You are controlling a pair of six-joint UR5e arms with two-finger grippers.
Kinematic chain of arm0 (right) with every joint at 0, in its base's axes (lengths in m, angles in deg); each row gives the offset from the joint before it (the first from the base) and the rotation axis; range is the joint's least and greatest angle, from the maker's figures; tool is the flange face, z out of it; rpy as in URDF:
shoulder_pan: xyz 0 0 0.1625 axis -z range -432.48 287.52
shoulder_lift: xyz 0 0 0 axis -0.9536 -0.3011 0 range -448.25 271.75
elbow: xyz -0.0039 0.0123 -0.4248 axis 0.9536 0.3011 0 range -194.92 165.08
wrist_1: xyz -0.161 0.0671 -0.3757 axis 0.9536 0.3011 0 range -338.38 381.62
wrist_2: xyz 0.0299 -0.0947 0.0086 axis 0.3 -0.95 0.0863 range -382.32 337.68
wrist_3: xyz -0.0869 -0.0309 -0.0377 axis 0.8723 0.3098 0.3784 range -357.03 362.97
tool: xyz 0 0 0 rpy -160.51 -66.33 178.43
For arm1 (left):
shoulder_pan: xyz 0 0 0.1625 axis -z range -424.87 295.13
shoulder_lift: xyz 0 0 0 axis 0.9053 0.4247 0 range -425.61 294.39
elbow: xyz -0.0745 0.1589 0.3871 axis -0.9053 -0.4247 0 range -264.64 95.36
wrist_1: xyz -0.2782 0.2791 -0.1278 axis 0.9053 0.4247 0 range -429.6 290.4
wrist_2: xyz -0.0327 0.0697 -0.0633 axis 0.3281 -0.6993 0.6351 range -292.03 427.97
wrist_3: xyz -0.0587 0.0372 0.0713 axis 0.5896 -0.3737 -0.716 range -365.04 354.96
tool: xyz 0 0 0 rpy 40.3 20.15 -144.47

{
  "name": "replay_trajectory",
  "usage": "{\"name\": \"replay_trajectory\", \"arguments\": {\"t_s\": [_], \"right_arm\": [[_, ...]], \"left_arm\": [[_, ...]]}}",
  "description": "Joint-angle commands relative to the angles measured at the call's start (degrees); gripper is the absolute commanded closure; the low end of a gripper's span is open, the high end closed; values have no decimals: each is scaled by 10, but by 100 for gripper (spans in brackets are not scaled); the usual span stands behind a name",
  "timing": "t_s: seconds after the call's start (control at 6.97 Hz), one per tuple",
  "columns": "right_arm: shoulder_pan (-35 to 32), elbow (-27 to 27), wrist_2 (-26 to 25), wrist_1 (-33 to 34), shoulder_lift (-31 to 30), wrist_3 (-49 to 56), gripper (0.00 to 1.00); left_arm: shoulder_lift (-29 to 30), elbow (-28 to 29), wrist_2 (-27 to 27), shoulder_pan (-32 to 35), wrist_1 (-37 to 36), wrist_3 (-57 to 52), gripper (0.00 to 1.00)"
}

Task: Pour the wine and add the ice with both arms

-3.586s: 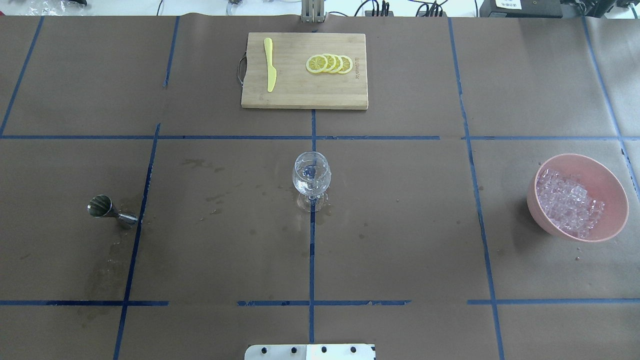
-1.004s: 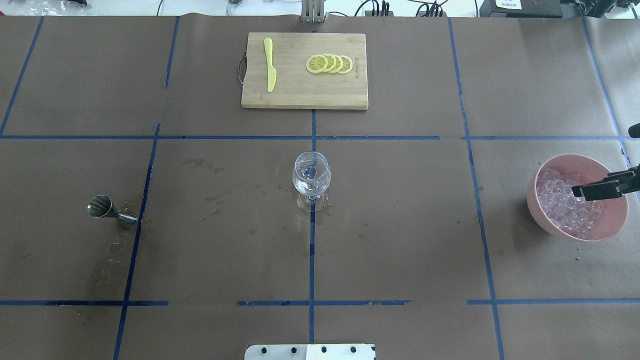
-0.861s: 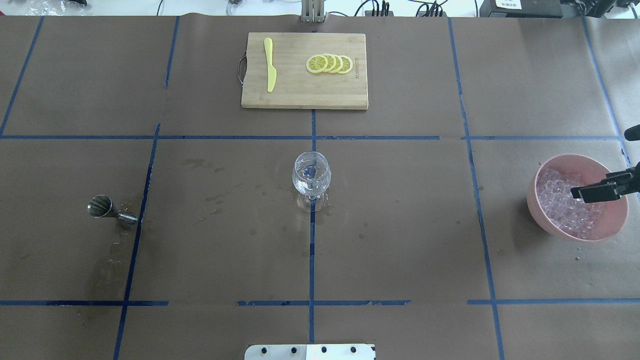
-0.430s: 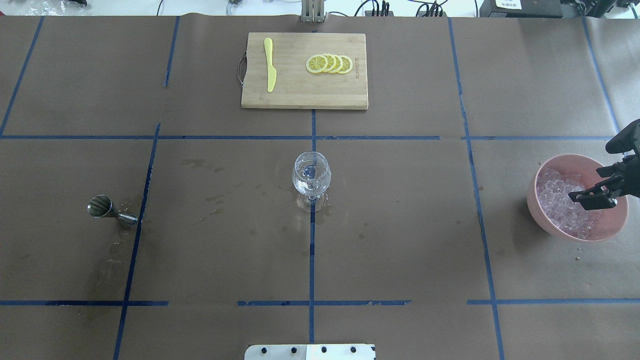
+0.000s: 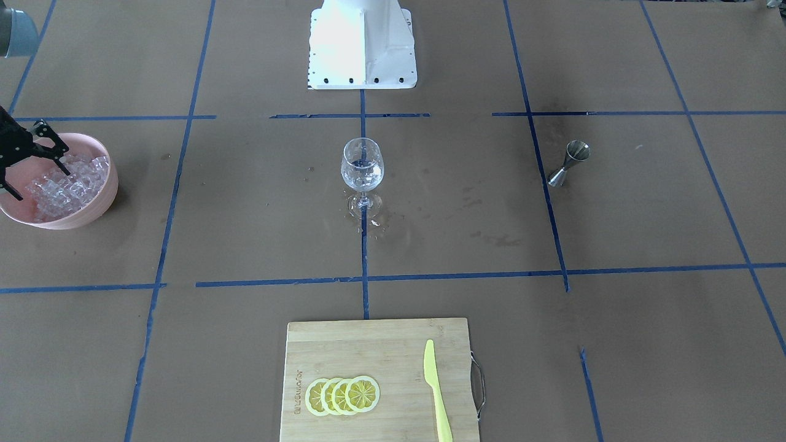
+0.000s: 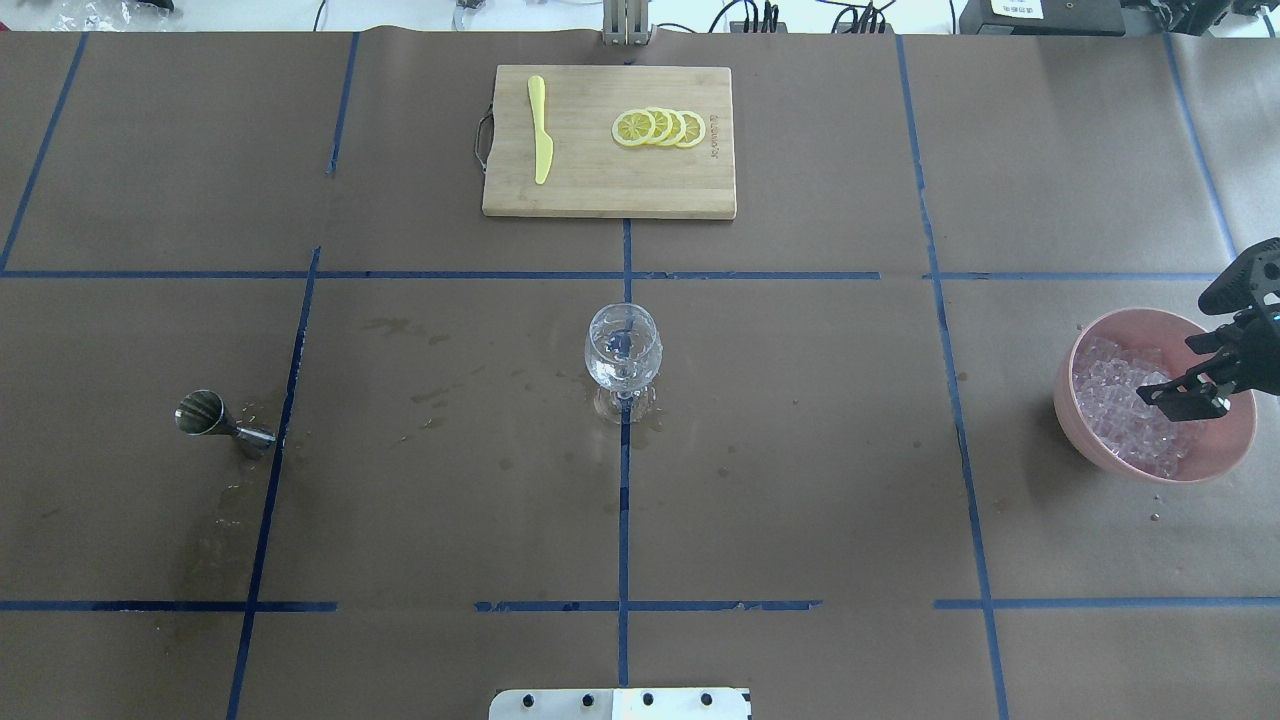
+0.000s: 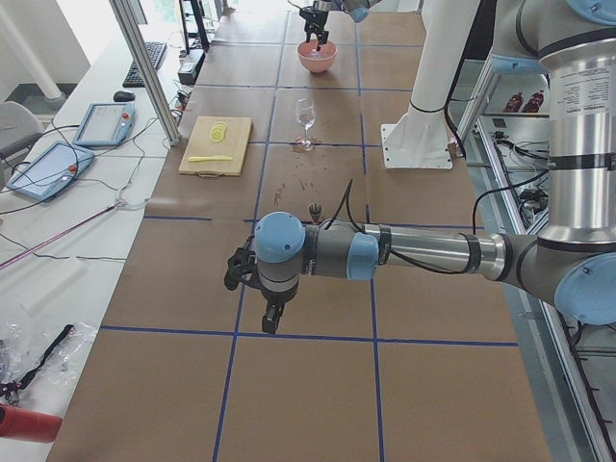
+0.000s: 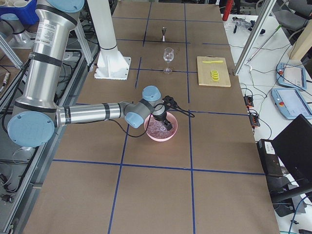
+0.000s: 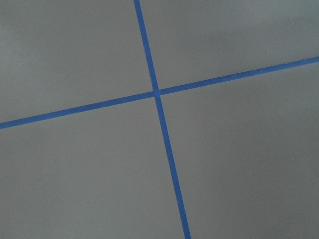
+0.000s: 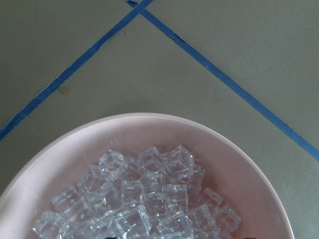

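Ice (image 6: 1120, 415) is heaped in a pink bowl (image 6: 1066, 372) at the table's right. My right gripper (image 6: 1187, 399) hangs open just above the heap, fingers pointing down into the bowl; it also shows in the front view (image 5: 38, 183). The right wrist view looks straight down on the ice (image 10: 144, 194) and the bowl rim (image 10: 149, 119). A clear wine glass (image 6: 622, 350) stands at the centre. A steel jigger (image 6: 205, 414) stands at the left. The wine is out of view. My left gripper (image 7: 260, 303) hovers over bare table far to the left; I cannot tell its state.
A wooden cutting board (image 6: 580, 195) with a yellow knife (image 6: 540, 130) and lemon slices (image 6: 660, 128) lies at the far centre. Wet stains mark the brown paper around the glass and near the jigger. The white robot base (image 5: 362, 43) is at the near edge.
My right gripper came in from the right edge, moved over the pink bowl and tipped down toward the ice. Glass, jigger and board have not moved.
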Motion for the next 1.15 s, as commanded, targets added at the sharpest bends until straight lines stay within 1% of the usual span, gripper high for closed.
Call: {"name": "replay_trajectory", "arguments": {"t_s": [0.0,0.14,0.29,0.43,0.86,1.0], "right_arm": [[1,15,1,0,3,0,17],[4,17,0,1,3,1,24],[6,19,1,3,3,0,41],[9,19,1,4,3,0,49],[13,19,3,4,3,0,50],[13,19,3,4,3,1,85]], "left_arm": [[0,-1,0,-1,1,-1,0],[0,-1,0,0,1,-1,0],[0,-1,0,0,4,-1,0],[0,1,0,-1,12,0,0],[0,1,0,-1,12,-1,0],[0,1,0,-1,12,0,0]]}}
